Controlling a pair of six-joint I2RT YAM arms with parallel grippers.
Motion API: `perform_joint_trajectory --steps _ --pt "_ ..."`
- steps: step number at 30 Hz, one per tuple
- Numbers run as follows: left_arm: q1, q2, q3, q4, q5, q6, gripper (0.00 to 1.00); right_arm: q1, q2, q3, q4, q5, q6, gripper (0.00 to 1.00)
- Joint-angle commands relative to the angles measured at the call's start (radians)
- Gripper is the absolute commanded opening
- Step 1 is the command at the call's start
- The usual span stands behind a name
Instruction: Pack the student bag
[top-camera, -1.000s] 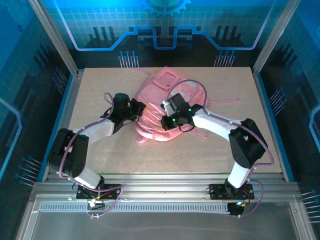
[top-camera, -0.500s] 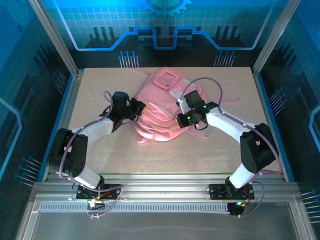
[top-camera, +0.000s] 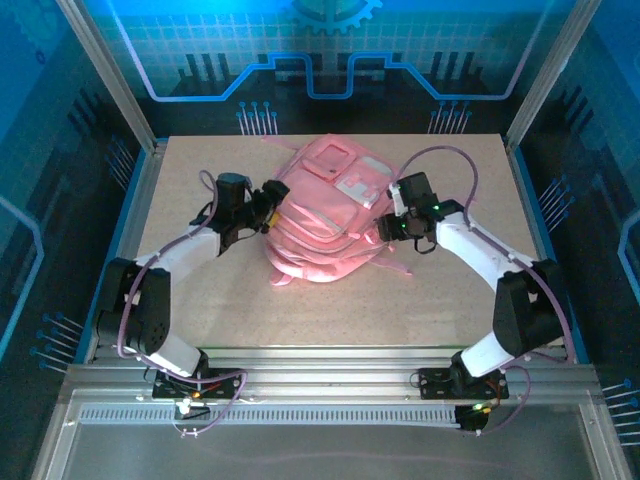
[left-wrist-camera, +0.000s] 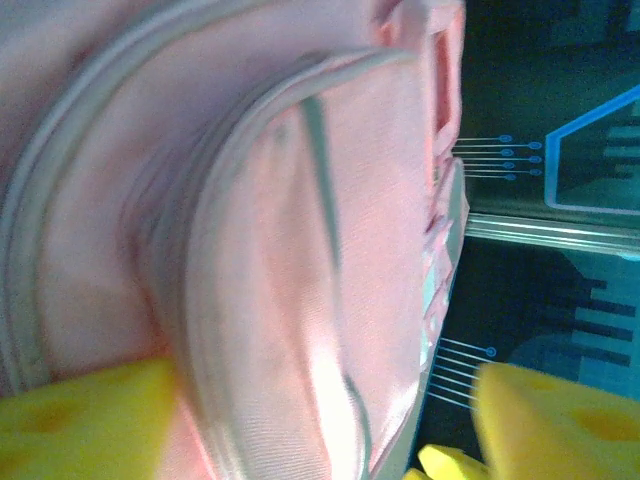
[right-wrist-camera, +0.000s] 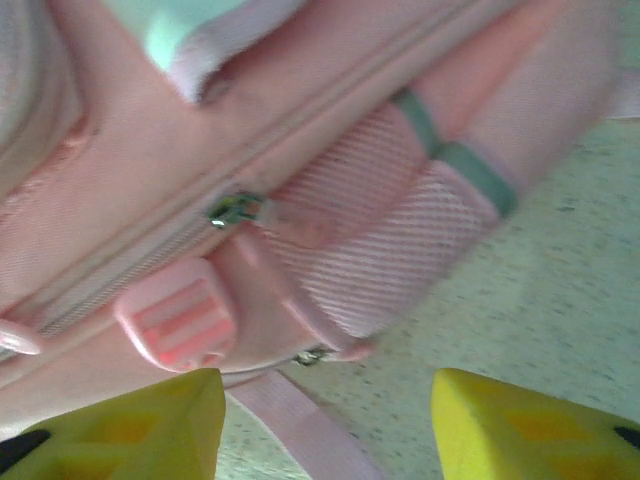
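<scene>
The student bag (top-camera: 322, 218), pink with pale patches, lies flat in the middle of the table. My left gripper (top-camera: 266, 203) is at its left edge, jaws wide open. In the left wrist view the bag's pink fabric and grey piping (left-wrist-camera: 260, 240) bulge into the gap without being pinched by the yellow fingers (left-wrist-camera: 85, 425). My right gripper (top-camera: 384, 227) is at the bag's right side, open. The right wrist view has its fingers (right-wrist-camera: 535, 425) apart above the table, and the bag's mesh side pocket (right-wrist-camera: 390, 250), zipper pull (right-wrist-camera: 235, 210) and a strap (right-wrist-camera: 290, 415) just ahead.
The bag's loose pink straps (top-camera: 452, 204) trail on the beige tabletop (top-camera: 200, 300) to the right. Metal frame rails (top-camera: 135, 215) border the table on both sides, with blue walls behind. Bare tabletop lies in front of the bag.
Both grippers went from shut to open. The right arm swung from over the bag's middle out to its right side. The left gripper drew back up-left, and the bag's left side settled.
</scene>
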Motion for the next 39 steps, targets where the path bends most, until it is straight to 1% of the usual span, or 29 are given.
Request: perform_joint_trajectory --steps 1,4,7,9,12,15,16,17,18,19,20,21,22,23,25,27,28,29,30,31,32,33,34,35,37,38,39 --pt "0.038 -0.061 0.048 -0.121 -0.067 0.226 0.99 -0.085 -0.064 -0.061 0.065 0.122 0.015 0.57" --pt "0.089 -0.088 0.060 -0.222 -0.153 0.385 0.99 -0.191 -0.073 -0.159 0.231 0.126 -0.025 0.57" --pt "0.123 -0.124 0.051 -0.305 -0.308 0.544 0.99 -0.257 -0.085 -0.279 0.429 0.160 -0.051 0.57" --pt "0.137 -0.154 0.012 -0.303 -0.422 0.634 0.99 -0.263 -0.094 -0.365 0.606 0.166 -0.088 0.57" --pt "0.156 -0.188 -0.055 -0.271 -0.531 0.716 0.99 -0.256 -0.087 -0.480 0.895 0.138 -0.144 0.56" --pt "0.169 -0.208 -0.120 -0.236 -0.647 0.762 0.99 -0.243 -0.066 -0.523 0.984 0.183 -0.144 0.56" --pt "0.171 -0.211 -0.141 -0.216 -0.678 0.773 0.99 -0.240 -0.055 -0.558 1.050 0.195 -0.139 0.56" --pt "0.174 -0.215 -0.169 -0.177 -0.698 0.792 0.99 -0.240 -0.040 -0.600 1.153 0.202 -0.147 0.57" --pt "0.176 -0.216 -0.203 -0.128 -0.709 0.814 0.99 -0.237 -0.057 -0.607 1.127 0.195 -0.141 0.58" --pt "0.177 -0.217 -0.231 -0.078 -0.714 0.833 0.99 -0.235 -0.055 -0.615 1.150 0.190 -0.144 0.59" --pt "0.176 -0.216 -0.265 -0.016 -0.716 0.857 0.99 -0.238 -0.053 -0.615 1.146 0.178 -0.149 0.67" --pt "0.176 -0.214 -0.298 0.050 -0.716 0.878 0.99 -0.240 -0.044 -0.607 1.147 0.157 -0.158 0.87" --pt "0.177 -0.214 -0.331 0.109 -0.716 0.892 0.99 -0.238 -0.044 -0.603 1.134 0.145 -0.161 0.93" --pt "0.177 -0.213 -0.373 0.219 -0.710 0.912 0.99 -0.241 -0.044 -0.609 1.146 0.131 -0.163 1.00" --pt "0.177 -0.199 -0.475 0.454 -0.673 0.969 0.99 -0.253 -0.046 -0.616 1.156 0.101 -0.161 1.00" --pt "0.186 -0.148 -0.553 0.659 -0.682 0.977 0.99 -0.259 -0.045 -0.630 1.180 0.089 -0.159 1.00" --pt "0.193 -0.121 -0.574 0.703 -0.667 0.968 0.99 -0.258 -0.042 -0.640 1.201 0.086 -0.160 1.00" --pt "0.198 -0.078 -0.597 0.817 -0.643 0.994 0.99 -0.259 -0.021 -0.664 1.260 0.086 -0.161 1.00" --pt "0.196 -0.087 -0.598 0.781 -0.575 1.001 0.99 -0.256 -0.007 -0.691 1.333 0.106 -0.167 1.00" --pt "0.196 -0.082 -0.598 0.785 -0.543 1.009 0.99 -0.254 -0.022 -0.679 1.278 0.117 -0.151 1.00" --pt "0.198 -0.040 -0.614 0.848 -0.504 1.020 0.99 -0.255 -0.013 -0.684 1.306 0.120 -0.156 1.00" --pt "0.198 0.041 -0.639 1.032 -0.507 1.047 0.99 -0.252 -0.020 -0.680 1.288 0.124 -0.155 1.00" --pt "0.198 0.034 -0.666 1.044 -0.510 1.036 0.99 -0.252 -0.017 -0.682 1.292 0.124 -0.155 1.00" --pt "0.203 -0.019 -0.672 0.958 -0.529 1.003 0.99 -0.248 -0.018 -0.683 1.297 0.129 -0.158 1.00" --pt "0.207 0.014 -0.676 1.036 -0.517 1.018 0.99 -0.248 -0.018 -0.681 1.293 0.127 -0.159 1.00" --pt "0.207 0.028 -0.671 1.044 -0.515 1.023 0.99 -0.249 -0.017 -0.680 1.291 0.127 -0.158 1.00" --pt "0.207 0.008 -0.658 0.979 -0.516 1.012 0.99 -0.247 -0.017 -0.680 1.290 0.127 -0.159 1.00"
